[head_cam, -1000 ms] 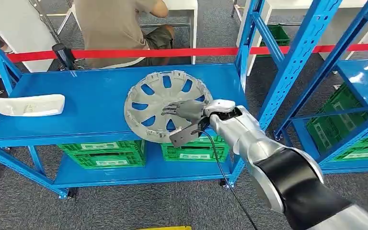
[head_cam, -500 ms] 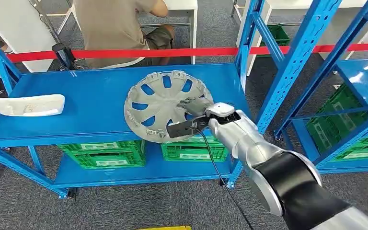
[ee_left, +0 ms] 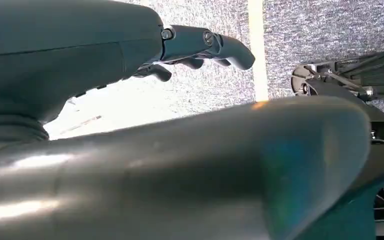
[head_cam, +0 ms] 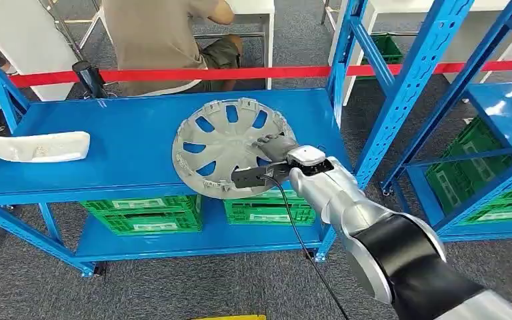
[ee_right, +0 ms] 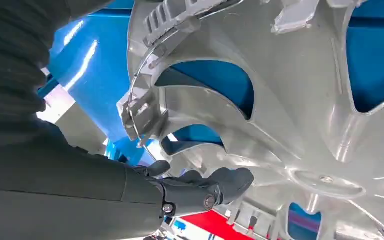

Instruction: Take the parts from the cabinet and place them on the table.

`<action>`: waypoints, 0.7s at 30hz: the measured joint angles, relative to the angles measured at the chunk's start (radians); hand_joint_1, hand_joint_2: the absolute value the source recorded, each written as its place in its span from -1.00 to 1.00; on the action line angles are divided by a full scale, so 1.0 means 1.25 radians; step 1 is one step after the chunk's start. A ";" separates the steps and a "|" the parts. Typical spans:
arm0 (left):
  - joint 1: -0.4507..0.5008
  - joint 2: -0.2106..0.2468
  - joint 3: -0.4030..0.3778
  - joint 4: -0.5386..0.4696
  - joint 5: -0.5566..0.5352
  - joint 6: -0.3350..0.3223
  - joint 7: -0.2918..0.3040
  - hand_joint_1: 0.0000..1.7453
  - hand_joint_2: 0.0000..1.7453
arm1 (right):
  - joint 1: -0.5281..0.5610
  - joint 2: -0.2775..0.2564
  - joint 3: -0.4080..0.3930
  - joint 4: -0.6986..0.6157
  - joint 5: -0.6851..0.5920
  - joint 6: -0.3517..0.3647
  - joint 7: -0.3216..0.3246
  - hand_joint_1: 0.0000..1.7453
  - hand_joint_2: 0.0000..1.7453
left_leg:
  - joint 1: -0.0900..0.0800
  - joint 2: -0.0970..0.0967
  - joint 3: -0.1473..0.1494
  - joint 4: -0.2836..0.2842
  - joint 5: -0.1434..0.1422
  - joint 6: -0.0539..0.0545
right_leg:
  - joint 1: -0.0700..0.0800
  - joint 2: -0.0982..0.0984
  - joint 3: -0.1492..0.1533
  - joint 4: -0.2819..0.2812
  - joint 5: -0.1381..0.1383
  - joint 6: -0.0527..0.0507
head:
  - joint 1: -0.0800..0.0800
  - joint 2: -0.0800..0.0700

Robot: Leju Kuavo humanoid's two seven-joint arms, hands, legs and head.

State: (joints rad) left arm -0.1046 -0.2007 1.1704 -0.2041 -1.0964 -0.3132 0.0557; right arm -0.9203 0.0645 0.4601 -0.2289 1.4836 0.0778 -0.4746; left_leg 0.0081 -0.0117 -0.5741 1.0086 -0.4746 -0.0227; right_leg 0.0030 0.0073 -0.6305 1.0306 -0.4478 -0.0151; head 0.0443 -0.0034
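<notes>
Since a second ago the right hand (head_cam: 275, 148) has drawn back from the middle of the hubcap (head_cam: 230, 145) to its near right rim, and the hubcap has scarcely shifted. Nearest, the silver right arm (head_cam: 347, 213) reaches up from the lower right, a black cable (head_cam: 300, 233) trailing under its wrist. Its fingers (head_cam: 267, 141) lie over the hubcap's rim, loosely curled, and the hand does not yet grip it; in the right wrist view the dark fingers (ee_right: 220, 182) curl against the grey spokes of the hubcap (ee_right: 280, 100). That part rests on the blue shelf (head_cam: 127, 140) of the cabinet, its near edge jutting a little past the shelf's front lip. Under the fingers, on the lower shelf, stand green crates (head_cam: 147, 213). Well to the left of the fingers a white moulded part (head_cam: 39, 146) lies at the shelf's left end. Beyond the fingers a red barrier tape (head_cam: 173, 73) runs across, and behind it sits a person (head_cam: 167, 40). In the left wrist view the left hand (ee_left: 200, 47) hangs over grey carpet (ee_left: 320, 25), its fingers loosely curled and holding nothing.
</notes>
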 joint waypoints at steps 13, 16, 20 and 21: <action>0.001 0.000 0.000 0.000 0.000 0.000 -0.001 -1.00 -1.00 | 0.007 0.006 -0.006 0.000 -0.001 -0.011 0.000 -1.00 1.00 | 0.000 0.000 0.000 0.000 0.000 0.000 | 0.000 0.000 0.000 0.000 0.000 0.000 | 0.000 0.000; 0.001 0.000 0.000 -0.001 0.000 0.000 -0.001 -1.00 -1.00 | 0.007 0.008 -0.007 0.000 -0.001 -0.011 0.000 -1.00 1.00 | 0.000 0.000 0.001 0.000 0.000 0.000 | 0.000 0.000 0.001 0.000 0.000 0.000 | 0.000 0.000; 0.002 0.001 0.000 -0.001 0.000 0.000 -0.001 -1.00 -1.00 | 0.007 0.012 -0.007 0.000 0.004 -0.012 0.000 -1.00 1.00 | 0.000 0.000 0.001 0.000 0.000 0.000 | 0.000 0.000 0.001 0.000 0.000 0.000 | 0.000 0.000; 0.002 0.001 0.000 -0.001 0.000 0.000 -0.001 -1.00 -1.00 | 0.007 0.013 -0.007 0.000 0.004 -0.012 0.000 -1.00 1.00 | 0.000 0.000 0.001 0.000 0.000 0.000 | 0.000 0.000 0.001 0.000 0.000 0.000 | 0.000 0.000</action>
State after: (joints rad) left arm -0.1027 -0.1995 1.1704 -0.2049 -1.0964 -0.3132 0.0546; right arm -0.9115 0.0809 0.4517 -0.2289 1.4885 0.0626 -0.4742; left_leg 0.0080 -0.0112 -0.5727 1.0086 -0.4747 -0.0226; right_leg 0.0030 0.0076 -0.6291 1.0305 -0.4478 -0.0151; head 0.0443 -0.0034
